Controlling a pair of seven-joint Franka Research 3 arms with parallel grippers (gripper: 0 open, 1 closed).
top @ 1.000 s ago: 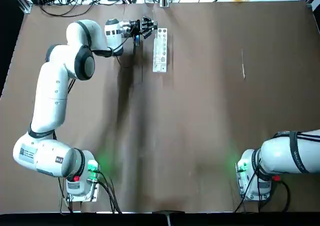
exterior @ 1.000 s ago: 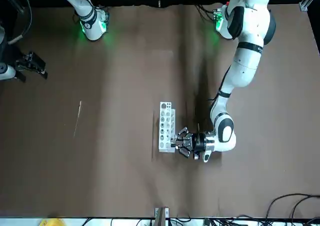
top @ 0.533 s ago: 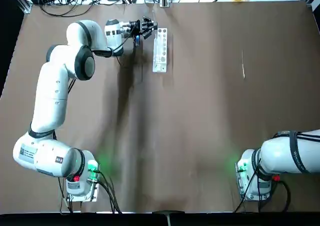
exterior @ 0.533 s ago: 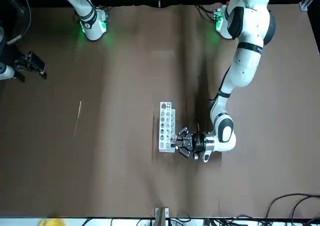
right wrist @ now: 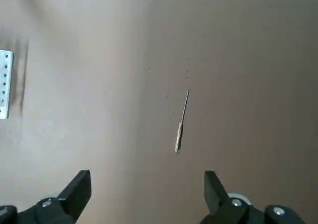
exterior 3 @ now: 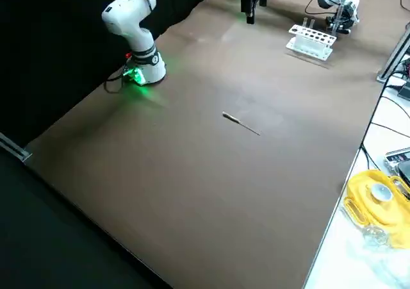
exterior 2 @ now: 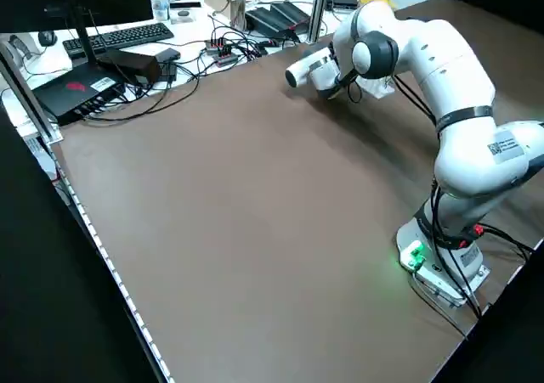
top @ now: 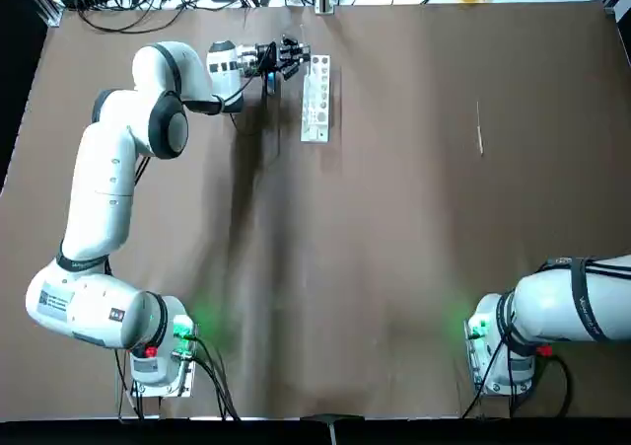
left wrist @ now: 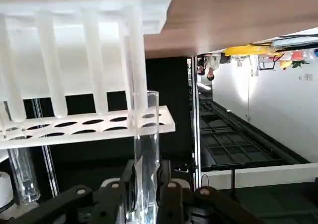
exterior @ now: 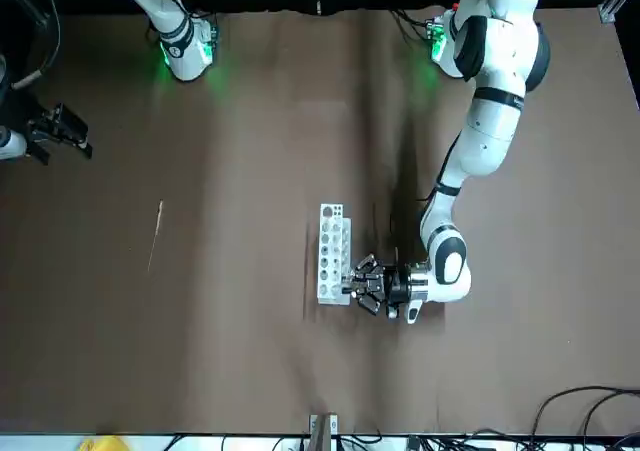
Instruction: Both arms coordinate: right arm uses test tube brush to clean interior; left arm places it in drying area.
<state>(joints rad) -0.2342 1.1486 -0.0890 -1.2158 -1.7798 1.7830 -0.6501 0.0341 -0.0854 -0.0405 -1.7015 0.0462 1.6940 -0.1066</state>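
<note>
- Brown table (top: 394, 248) mostly bare; cables along far edge behind the drying area (top: 315, 98).
- Left end effector (exterior: 366, 284) clamped on a clear test tube (left wrist: 146, 149) beside the rack's far end.
- Align tube upright over a hole before release.
- Right end effector (right wrist: 146, 194) open, high above test tube brush (top: 479, 127), well clear of rack.

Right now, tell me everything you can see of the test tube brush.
The test tube brush is a very thin, pale, straight stick, slightly thicker along one end, lying flat on the brown table on the robot's right side. Nothing touches or holds it. The open right gripper hangs above it, and the white rack stands well away.
</note>
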